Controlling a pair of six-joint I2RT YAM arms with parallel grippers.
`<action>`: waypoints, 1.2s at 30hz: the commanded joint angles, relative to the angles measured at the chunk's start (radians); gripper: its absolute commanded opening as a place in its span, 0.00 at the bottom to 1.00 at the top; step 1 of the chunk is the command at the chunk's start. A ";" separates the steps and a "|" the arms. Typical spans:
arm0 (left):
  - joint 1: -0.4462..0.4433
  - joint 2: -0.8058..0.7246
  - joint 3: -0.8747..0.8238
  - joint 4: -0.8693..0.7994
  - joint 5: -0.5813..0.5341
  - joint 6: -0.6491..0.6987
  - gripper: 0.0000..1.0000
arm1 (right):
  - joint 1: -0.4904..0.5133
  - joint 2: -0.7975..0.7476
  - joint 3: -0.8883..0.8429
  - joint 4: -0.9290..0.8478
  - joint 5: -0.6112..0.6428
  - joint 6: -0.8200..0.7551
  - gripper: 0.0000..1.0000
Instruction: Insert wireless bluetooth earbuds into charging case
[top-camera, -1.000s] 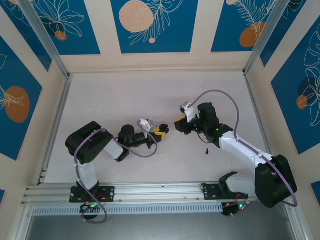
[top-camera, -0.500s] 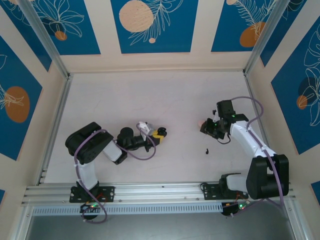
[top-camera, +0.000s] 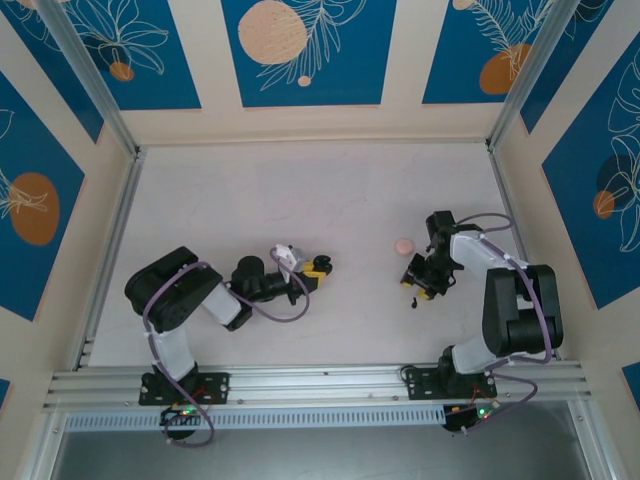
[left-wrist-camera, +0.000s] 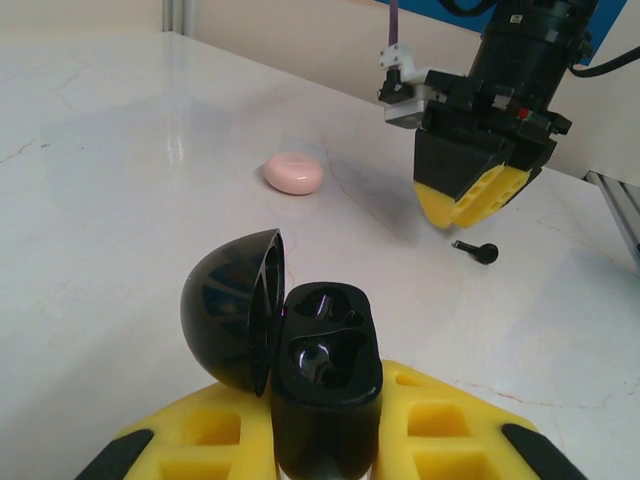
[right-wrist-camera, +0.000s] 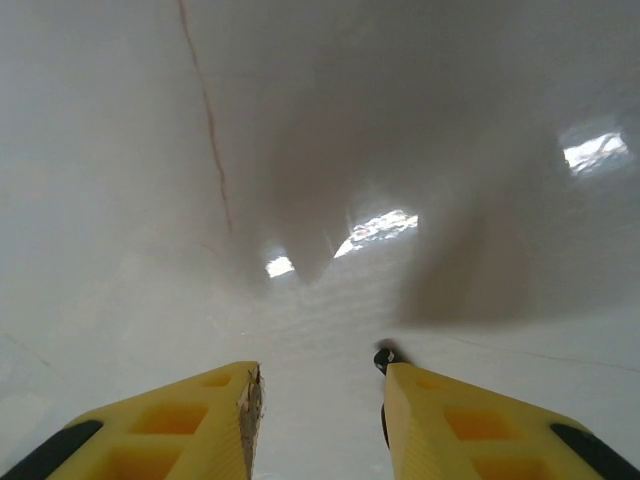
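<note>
Black earbud (right-wrist-camera: 383, 357) lies beside part-open right tool (right-wrist-camera: 320, 385), ungripped; left tool (top-camera: 318, 266) clamps open black case (left-wrist-camera: 325, 370).

My left arm (top-camera: 175, 290), right arm (top-camera: 490, 265): black joints, white links, purple cables (left-wrist-camera: 394, 22); right pincer (right-wrist-camera: 320, 378) fingers (right-wrist-camera: 190, 420) yellow, pocketed, black farther back.

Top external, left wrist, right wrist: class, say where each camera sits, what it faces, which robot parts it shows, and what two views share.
Top external: above and behind, looking down on the table; both arms, left gripper, right gripper.
Left wrist: looks past its own fingers holding the open black case, toward the right gripper.
Right wrist: looks down at the table between its own fingers.
Shared: the black earbud lies in both wrist views.
</note>
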 joint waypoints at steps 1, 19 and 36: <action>-0.005 -0.024 -0.014 0.036 -0.011 0.024 0.20 | 0.020 0.032 -0.002 -0.032 0.032 0.027 0.38; -0.005 -0.076 -0.015 -0.037 -0.012 0.052 0.20 | 0.116 0.077 0.011 0.005 -0.131 -0.024 0.37; -0.016 -0.147 -0.049 -0.146 -0.015 0.101 0.20 | 0.048 -0.163 -0.017 -0.184 -0.066 0.063 0.37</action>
